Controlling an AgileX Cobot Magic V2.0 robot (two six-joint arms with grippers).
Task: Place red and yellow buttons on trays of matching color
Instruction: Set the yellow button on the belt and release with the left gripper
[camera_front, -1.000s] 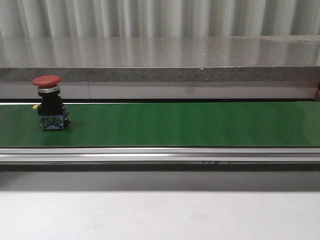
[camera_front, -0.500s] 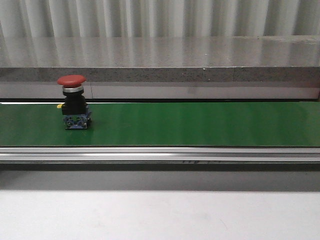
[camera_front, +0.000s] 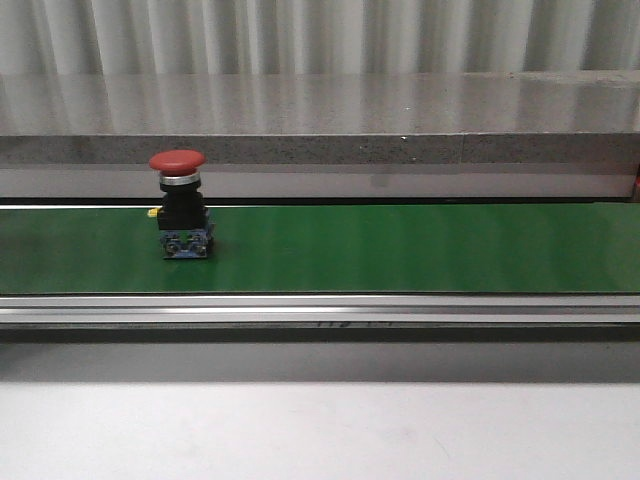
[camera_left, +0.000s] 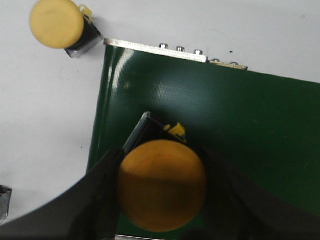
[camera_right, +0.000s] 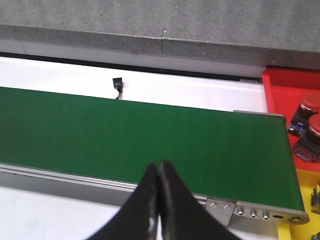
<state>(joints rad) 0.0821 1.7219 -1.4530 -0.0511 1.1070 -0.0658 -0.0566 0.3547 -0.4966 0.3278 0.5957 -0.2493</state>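
A red button (camera_front: 180, 218) stands upright on the green belt (camera_front: 400, 250), left of centre in the front view, with no arm near it. The right gripper (camera_right: 159, 185) hovers above the belt's near edge with its fingers pressed together and holding nothing; the red tray (camera_right: 287, 95) beyond the belt end already holds two red buttons (camera_right: 306, 116). The left gripper (camera_left: 161, 190) has its fingers spread on both sides of a yellow button (camera_left: 161, 185) at the other end of the belt; whether they grip it cannot be told. A second yellow button (camera_left: 59, 26) lies off the belt on the white table (camera_left: 45, 115). Risks: if the belt is running, the red button may reach the belt end before the right gripper opens and descends, and fall off. The button looks top-heavy, so an off-centre grasp on the cap could tip it. A loose left grasp could drop the yellow button.
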